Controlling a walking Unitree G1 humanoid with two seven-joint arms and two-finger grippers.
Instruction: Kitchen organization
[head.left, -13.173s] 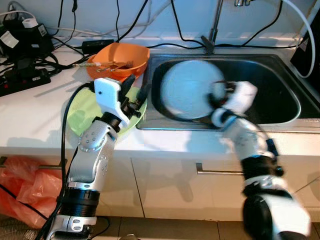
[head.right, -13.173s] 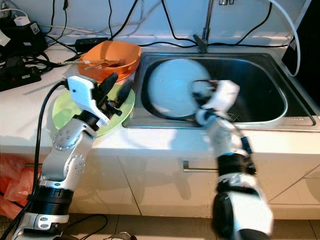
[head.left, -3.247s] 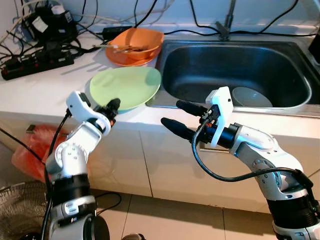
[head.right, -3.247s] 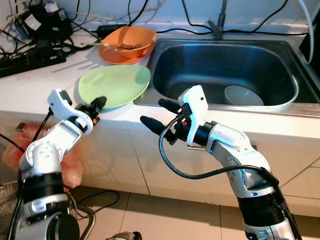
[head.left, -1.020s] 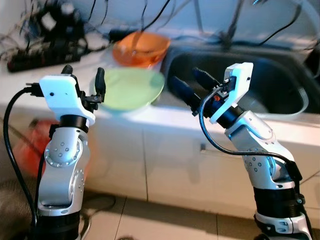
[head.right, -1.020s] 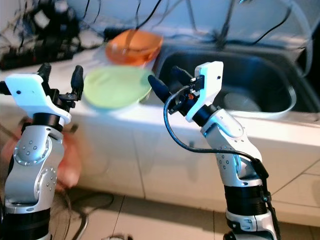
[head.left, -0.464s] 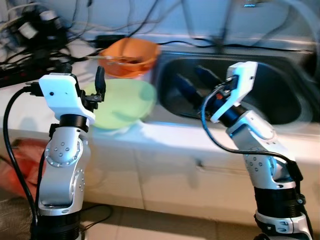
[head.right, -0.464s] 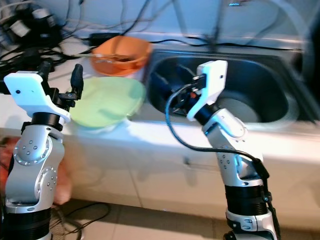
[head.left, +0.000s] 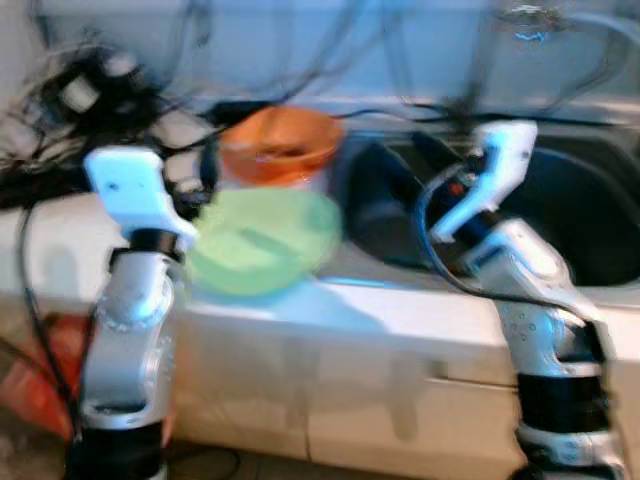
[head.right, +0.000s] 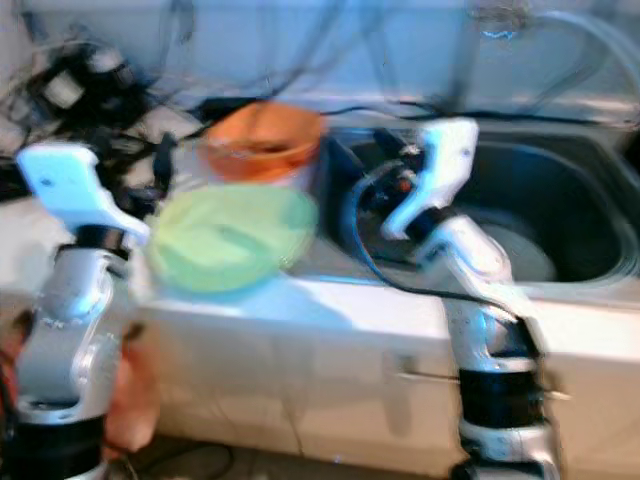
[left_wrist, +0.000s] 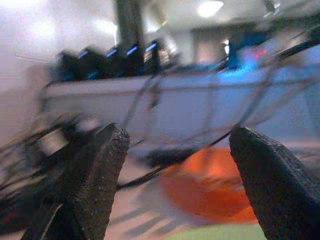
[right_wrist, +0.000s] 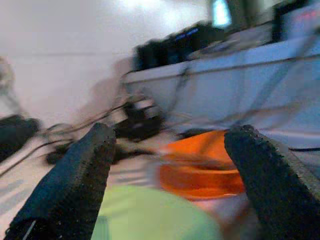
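The eye views are blurred by motion. A light green plate (head.left: 262, 240) lies on the white counter, just left of the steel sink (head.left: 600, 250). Behind it stands an orange bowl (head.left: 280, 148) with utensils inside. A pale bowl (head.right: 525, 255) rests in the sink. My left gripper (head.left: 206, 165) is raised at the plate's left edge, open and holding nothing; its wrist view looks between its fingertips (left_wrist: 92, 185) at the orange bowl (left_wrist: 215, 187). My right gripper (head.left: 405, 175) is open above the sink's left side, pointing toward the plate (right_wrist: 150, 217) and orange bowl (right_wrist: 205, 170).
Power strips and tangled black cables (head.left: 90, 90) crowd the counter's back left. A faucet (head.left: 530, 15) rises behind the sink. White cabinet fronts (head.left: 350, 400) stand below the counter, and a red bag (head.left: 40, 370) lies on the floor at the left.
The camera has shifted and the picture has blurred. Both grippers stay raised and open. Earlier the right gripper held a pale dish over the sink; that dish now lies in the sink.
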